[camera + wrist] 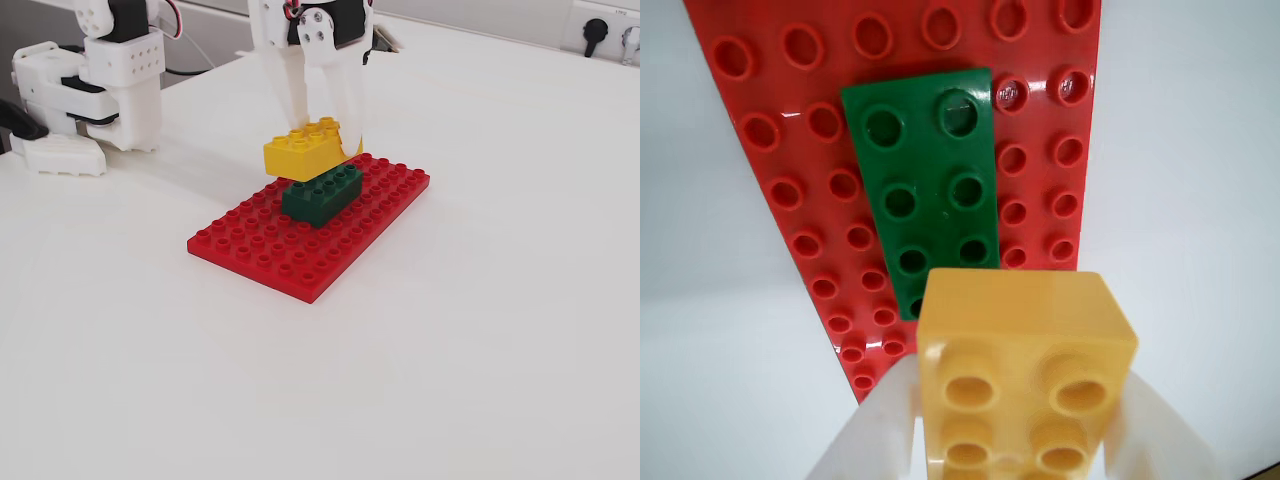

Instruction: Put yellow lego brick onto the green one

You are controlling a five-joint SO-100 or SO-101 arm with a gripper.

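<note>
The yellow lego brick is clamped between my white fingers, studs up. My gripper is shut on it. The brick hangs just over the dark green brick, offset to the left of it in the fixed view. I cannot tell whether the two touch. The green brick sits pressed onto the flat red baseplate. In the wrist view the yellow brick hides the green brick's far end.
The red baseplate lies on a white table. The arm's white base and motors stand at the back left of the fixed view. Wall sockets are at the back right.
</note>
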